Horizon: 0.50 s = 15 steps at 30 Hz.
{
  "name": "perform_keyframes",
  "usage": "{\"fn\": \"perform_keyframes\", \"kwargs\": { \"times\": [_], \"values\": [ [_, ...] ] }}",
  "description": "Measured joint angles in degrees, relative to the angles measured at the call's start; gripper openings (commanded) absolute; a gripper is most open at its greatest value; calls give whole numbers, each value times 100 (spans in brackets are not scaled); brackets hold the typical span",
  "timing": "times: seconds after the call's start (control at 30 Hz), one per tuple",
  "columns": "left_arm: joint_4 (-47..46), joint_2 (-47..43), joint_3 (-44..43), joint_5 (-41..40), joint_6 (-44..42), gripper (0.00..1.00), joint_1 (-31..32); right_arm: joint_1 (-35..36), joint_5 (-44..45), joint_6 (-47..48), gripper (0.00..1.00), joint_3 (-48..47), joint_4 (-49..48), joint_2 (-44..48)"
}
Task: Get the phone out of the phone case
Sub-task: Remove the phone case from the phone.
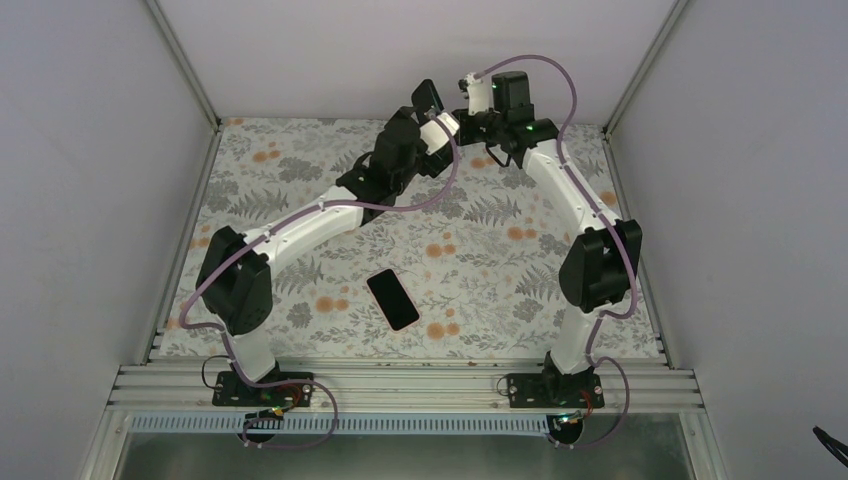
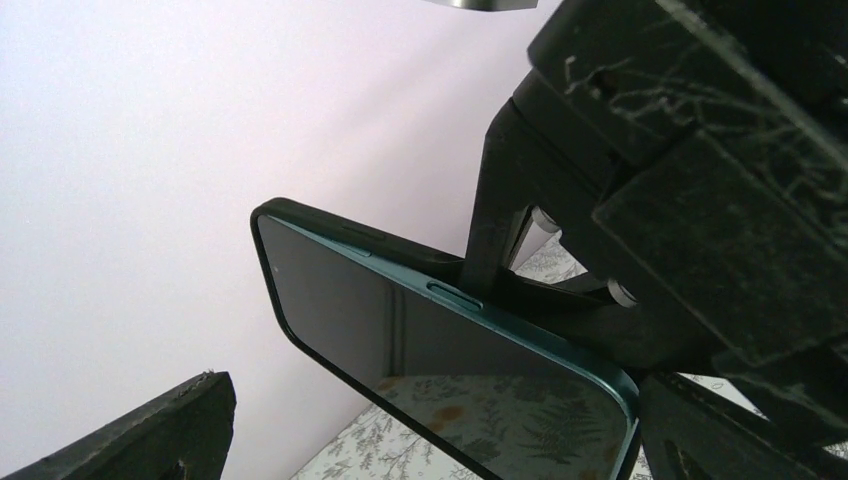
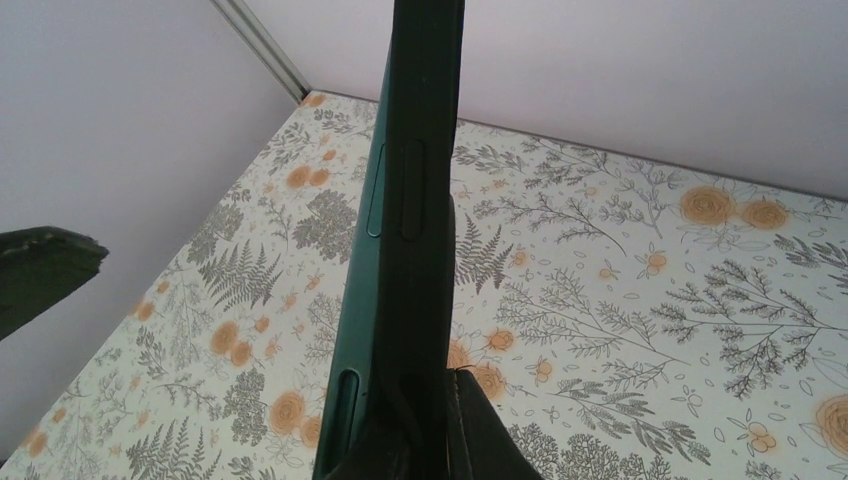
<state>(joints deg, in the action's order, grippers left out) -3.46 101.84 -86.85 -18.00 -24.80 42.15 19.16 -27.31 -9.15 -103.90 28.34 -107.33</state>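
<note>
The phone point(image 1: 428, 97), teal-framed with a dark screen, is held upright in the air over the far middle of the table, still in its black case. In the left wrist view the teal frame point(image 2: 520, 325) stands bare along one long side and the case point(image 2: 330, 225) shows behind it. My right gripper point(image 1: 478, 122) is shut on the case point(image 3: 425, 150), one finger point(image 3: 480, 430) pressed on its back beside the teal phone edge point(image 3: 365, 300). My left gripper point(image 2: 437, 385) is open around the phone, its left finger point(image 2: 150, 430) well apart from it.
A second dark phone point(image 1: 392, 298) lies flat on the floral tablecloth point(image 1: 500, 260) near the front middle. White walls close off the back and both sides. A dark finger tip point(image 3: 45, 270) shows at the left of the right wrist view.
</note>
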Motion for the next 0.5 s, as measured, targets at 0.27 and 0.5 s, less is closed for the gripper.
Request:
{"fn": "perform_keyframes", "kwargs": {
  "times": [0.27, 0.5],
  "values": [
    [-85, 122, -63, -181, 31, 98, 20, -4, 48, -37, 3, 0, -90, 0],
    [4, 310, -251, -306, 225, 94, 26, -22, 90, -81, 3, 0, -133, -2]
  ]
}}
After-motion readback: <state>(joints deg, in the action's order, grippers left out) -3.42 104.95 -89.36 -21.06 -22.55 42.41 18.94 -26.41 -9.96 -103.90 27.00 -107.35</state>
